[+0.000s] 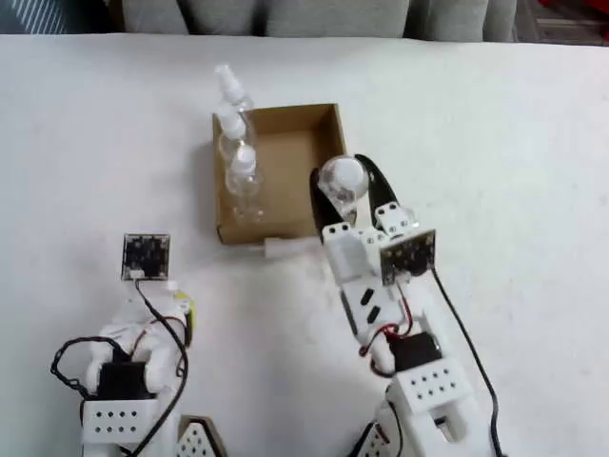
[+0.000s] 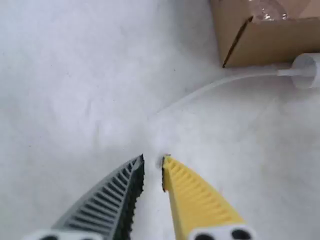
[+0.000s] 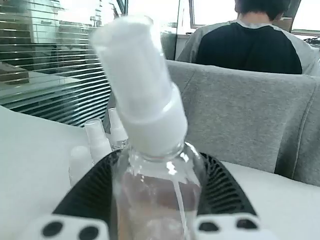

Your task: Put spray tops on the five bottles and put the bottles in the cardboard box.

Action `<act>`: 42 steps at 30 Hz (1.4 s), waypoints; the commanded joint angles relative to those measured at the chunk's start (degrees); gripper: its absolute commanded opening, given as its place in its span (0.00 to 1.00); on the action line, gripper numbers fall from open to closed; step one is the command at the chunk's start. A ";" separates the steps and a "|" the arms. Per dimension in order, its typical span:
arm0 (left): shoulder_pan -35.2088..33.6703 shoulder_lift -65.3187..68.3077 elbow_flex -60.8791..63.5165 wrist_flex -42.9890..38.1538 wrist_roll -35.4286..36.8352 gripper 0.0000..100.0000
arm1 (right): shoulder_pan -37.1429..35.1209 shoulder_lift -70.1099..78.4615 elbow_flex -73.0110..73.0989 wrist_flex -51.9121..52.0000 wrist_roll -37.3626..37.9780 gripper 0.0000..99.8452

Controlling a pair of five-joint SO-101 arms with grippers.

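Spray bottle (image 1: 341,179): capped, upright, clamped in right gripper (image 1: 346,190) | at right wall of cardboard box (image 1: 276,112), open space just leftward | left gripper (image 2: 152,167) nearly closed, empty, farther off

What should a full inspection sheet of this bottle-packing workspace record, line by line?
Surface: white table.
Job's things: open cardboard box; three bottles with tops in a row along one box wall; fourth bottle, topped, held at the box's opposite side; loose spray top with tube lying on the table before the box.
Clutter: nothing seen.
Grippers: right end effector shut on the fourth bottle; left end effector closed, empty, low over the table.
Cables: black cable along the right arm; black loop by the left arm.
Surroundings: grey couch, blinds.
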 commanded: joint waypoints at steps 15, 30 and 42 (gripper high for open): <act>0.48 -0.57 -0.18 -1.67 -0.79 0.08 | 2.33 33.01 -18.37 -14.99 0.18 0.02; 0.48 -0.57 -0.18 -1.67 -0.79 0.08 | 3.47 53.32 -26.81 -24.48 0.18 0.02; 0.48 -0.57 -0.18 -1.76 -0.79 0.08 | 6.11 70.55 -38.68 -25.45 0.18 0.02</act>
